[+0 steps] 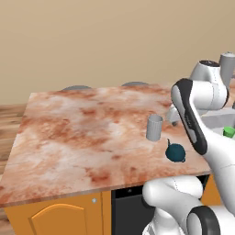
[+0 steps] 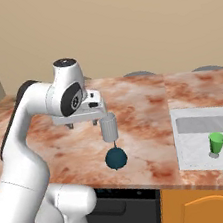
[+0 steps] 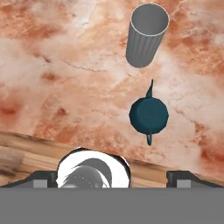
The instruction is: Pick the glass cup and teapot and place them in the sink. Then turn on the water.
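Note:
The glass cup (image 1: 154,127) (image 2: 109,127) (image 3: 147,35), a plain grey tumbler, stands upright on the marble counter (image 1: 82,133). The dark teal teapot (image 1: 176,152) (image 2: 116,158) (image 3: 148,115) sits just in front of it, near the counter's front edge. My gripper (image 2: 83,122) (image 3: 111,177) hovers above the counter, a little to the left of the cup in the right base view. It is open, with its fingertips (image 3: 41,177) far apart and nothing between them. The sink (image 1: 218,120) (image 2: 192,144) lies to the right of both things. The tap (image 1: 226,64) stands behind it; no water shows.
A small bright green cup (image 2: 217,143) (image 1: 228,132) stands in the sink basin. The counter's front edge runs just below the teapot, above orange cabinets (image 1: 55,213). Two round grey seat tops (image 1: 75,87) peek over the far edge. Wide bare counter lies to the left.

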Controlling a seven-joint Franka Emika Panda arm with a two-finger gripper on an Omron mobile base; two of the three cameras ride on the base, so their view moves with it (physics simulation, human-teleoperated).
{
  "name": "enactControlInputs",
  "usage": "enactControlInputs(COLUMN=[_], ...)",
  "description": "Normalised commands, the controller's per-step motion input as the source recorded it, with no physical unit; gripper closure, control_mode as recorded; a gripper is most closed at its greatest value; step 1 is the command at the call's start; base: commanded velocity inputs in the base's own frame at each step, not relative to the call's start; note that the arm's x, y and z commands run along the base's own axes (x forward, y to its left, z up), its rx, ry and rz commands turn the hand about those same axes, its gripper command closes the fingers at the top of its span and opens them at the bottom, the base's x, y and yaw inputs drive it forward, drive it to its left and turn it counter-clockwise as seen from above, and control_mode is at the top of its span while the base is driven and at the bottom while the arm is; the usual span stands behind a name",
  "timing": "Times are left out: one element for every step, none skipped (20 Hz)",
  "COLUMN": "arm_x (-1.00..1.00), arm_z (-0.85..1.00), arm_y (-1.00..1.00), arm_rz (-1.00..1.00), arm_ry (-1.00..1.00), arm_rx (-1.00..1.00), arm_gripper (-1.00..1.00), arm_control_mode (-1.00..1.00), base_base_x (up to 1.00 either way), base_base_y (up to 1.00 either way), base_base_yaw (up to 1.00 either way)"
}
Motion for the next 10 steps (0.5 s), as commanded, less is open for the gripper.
enactControlInputs(arm_x=[-0.42, -0.39, -0.23, 0.0, 0.0, 0.0, 0.0, 0.0, 0.0, 0.0], arm_z=[-0.46, -0.46, -0.36, -0.26, -0.21, -0.2, -0.21, -0.26, -0.27, -0.28], arm_y=[0.0, 0.0, 0.0, 0.0, 0.0, 0.0, 0.0, 0.0, 0.0, 0.0], arm_rz=[0.05, 0.06, 0.06, 0.04, 0.04, 0.03, 0.03, 0.02, 0.02, 0.02], arm_ry=[0.07, 0.06, 0.02, 0.0, 0.0, 0.0, 0.0, 0.0, 0.0, 0.0], arm_rx=[-0.11, -0.1, -0.09, -0.08, -0.07, -0.07, -0.07, -0.07, -0.07, -0.06], arm_gripper=[-1.0, -1.0, -1.0, -1.0, -1.0, -1.0, -1.0, -1.0, -1.0, -1.0], arm_control_mode=[-1.0, -1.0, -1.0, -1.0, -1.0, -1.0, -1.0, -1.0, -1.0, -1.0], base_base_x=[0.0, 0.0, 0.0, 0.0, 0.0, 0.0, 0.0, 0.0, 0.0, 0.0], base_base_y=[0.0, 0.0, 0.0, 0.0, 0.0, 0.0, 0.0, 0.0, 0.0, 0.0], base_base_yaw=[0.0, 0.0, 0.0, 0.0, 0.0, 0.0, 0.0, 0.0, 0.0, 0.0])
